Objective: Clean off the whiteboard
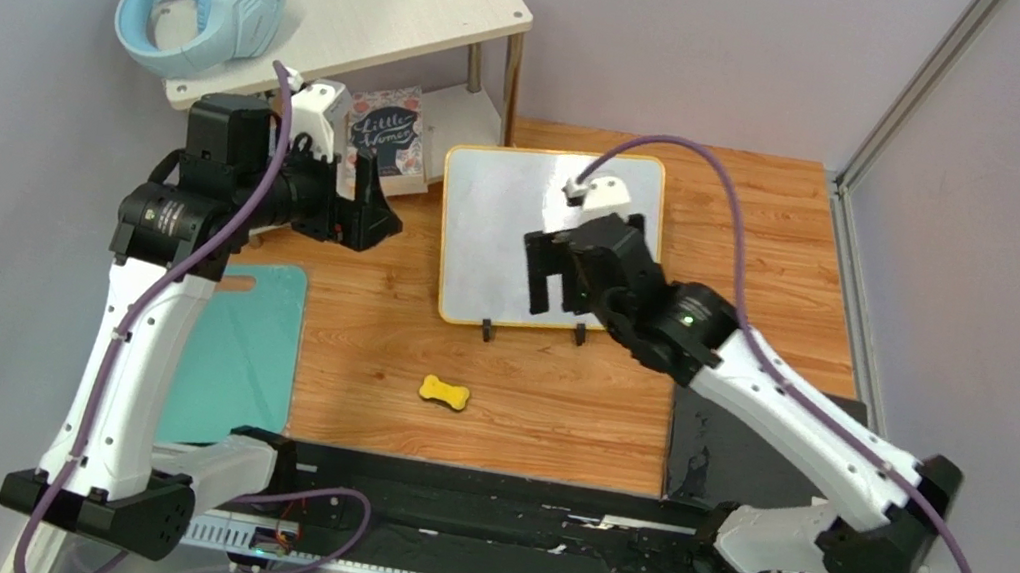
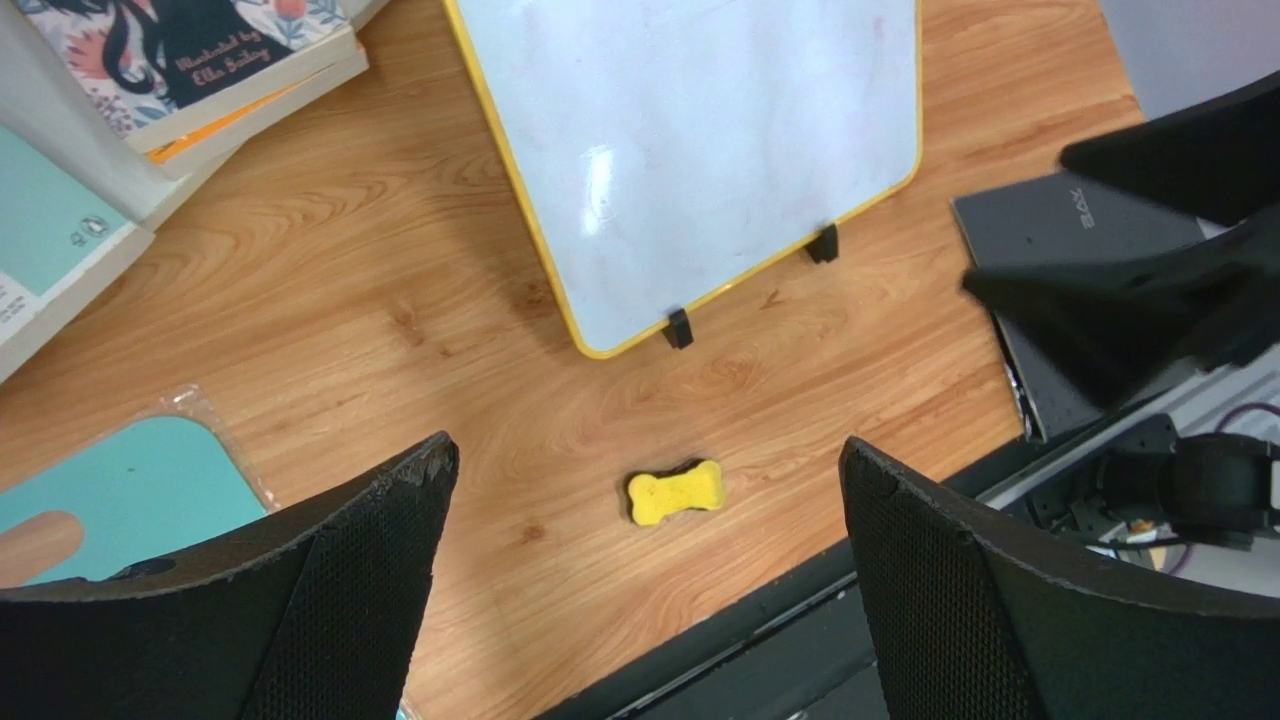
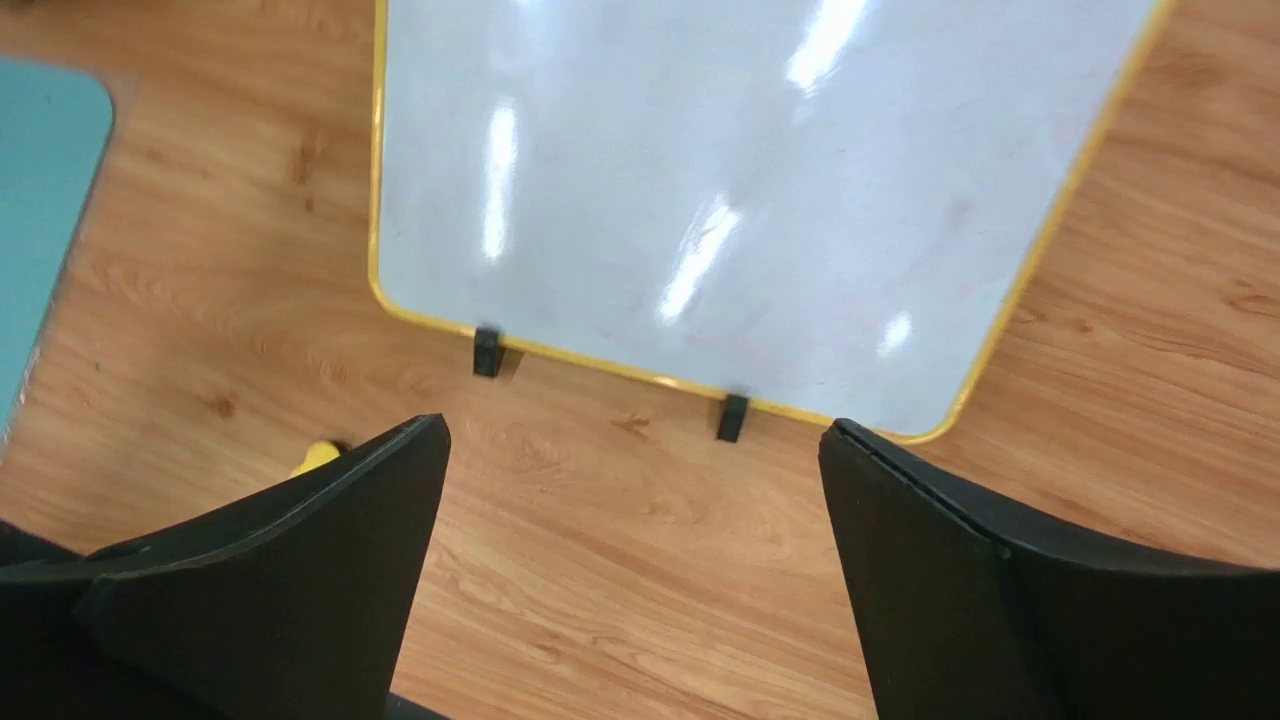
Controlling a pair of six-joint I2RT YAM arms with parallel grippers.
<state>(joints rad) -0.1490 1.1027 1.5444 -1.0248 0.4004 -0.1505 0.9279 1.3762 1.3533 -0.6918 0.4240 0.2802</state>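
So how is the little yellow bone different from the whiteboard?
The whiteboard is much bigger than the bone. The whiteboard is a rounded rectangle; the bone is bone-shaped. The whiteboard is white with a yellow frame; the bone is yellow with a black underside. Both sit on the table.

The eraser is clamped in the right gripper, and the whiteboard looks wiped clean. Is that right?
Not quite. The eraser lies free on the table in front of the whiteboard, as the top external view shows. The right gripper is open and holds nothing. The whiteboard does look wiped clean.
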